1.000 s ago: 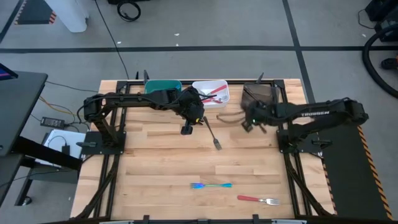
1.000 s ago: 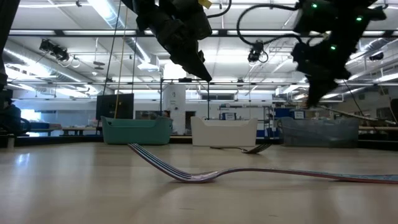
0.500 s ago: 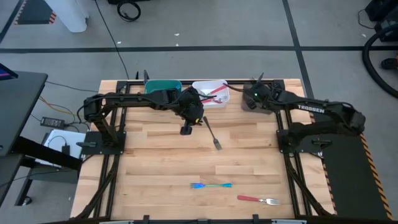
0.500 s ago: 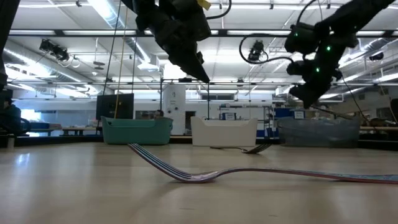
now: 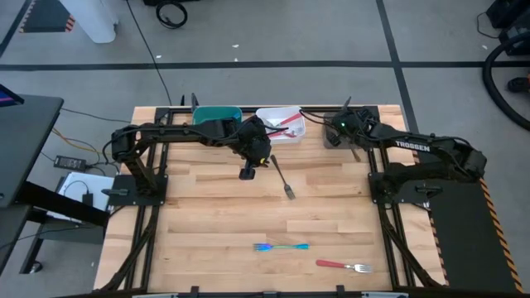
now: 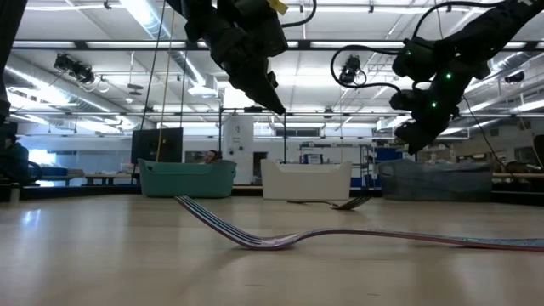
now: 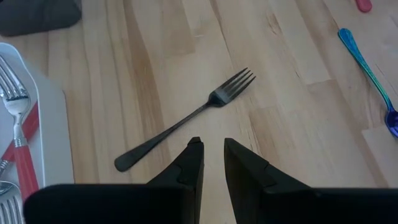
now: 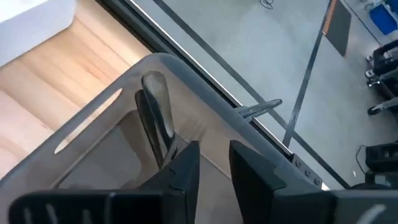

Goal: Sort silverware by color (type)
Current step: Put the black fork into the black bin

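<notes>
A dark grey fork [image 5: 281, 176] lies flat on the table, and it also shows in the left wrist view [image 7: 186, 127]. My left gripper [image 5: 248, 172] hovers just left of it, fingers a little apart and empty [image 7: 211, 144]. My right gripper [image 5: 334, 135] hangs over the brown bin [image 5: 352, 126], open [image 8: 211, 149]. Dark fork handles [image 8: 154, 102] lean against the bin's inner wall beside one finger. A blue-teal fork [image 5: 281, 246] and a red-handled fork [image 5: 344, 266] lie near the front edge. Red-handled forks [image 5: 288, 122] lie in the white bin [image 5: 267, 116].
A teal bin [image 5: 217, 113] stands left of the white bin along the far edge. The arms' bases and frame rails [image 5: 149, 178] run along both table sides. Bare wood lies in the middle [image 5: 224, 215]. In the low view the blue-teal fork [image 6: 255, 238] lies close to the camera.
My right gripper has gone toward the table's far edge, from the table in front of the brown bin to above that bin. My left gripper and the forks on the table have kept still.
</notes>
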Action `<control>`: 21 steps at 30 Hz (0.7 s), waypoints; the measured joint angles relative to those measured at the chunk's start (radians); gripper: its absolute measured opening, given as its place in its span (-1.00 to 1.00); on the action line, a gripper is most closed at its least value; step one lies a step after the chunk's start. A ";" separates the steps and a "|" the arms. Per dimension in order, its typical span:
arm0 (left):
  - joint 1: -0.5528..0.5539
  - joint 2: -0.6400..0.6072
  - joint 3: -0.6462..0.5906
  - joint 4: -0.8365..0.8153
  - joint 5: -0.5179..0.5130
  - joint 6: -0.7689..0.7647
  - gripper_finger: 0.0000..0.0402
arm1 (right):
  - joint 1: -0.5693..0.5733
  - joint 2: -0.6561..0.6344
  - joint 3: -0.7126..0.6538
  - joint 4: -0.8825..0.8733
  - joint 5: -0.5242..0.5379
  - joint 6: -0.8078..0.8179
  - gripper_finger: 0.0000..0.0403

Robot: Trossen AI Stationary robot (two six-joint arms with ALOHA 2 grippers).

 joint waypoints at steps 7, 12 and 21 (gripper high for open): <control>0.000 0.000 0.000 -0.008 0.000 0.000 -0.68 | 0.000 -0.001 0.000 -0.002 0.059 0.000 -0.46; 0.000 0.000 0.000 -0.008 0.000 0.000 -0.68 | 0.000 -0.002 0.017 -0.095 -0.018 0.115 -0.46; 0.000 0.000 0.000 -0.010 0.000 0.000 -0.68 | 0.008 -0.002 0.122 -0.474 -0.316 0.391 -0.45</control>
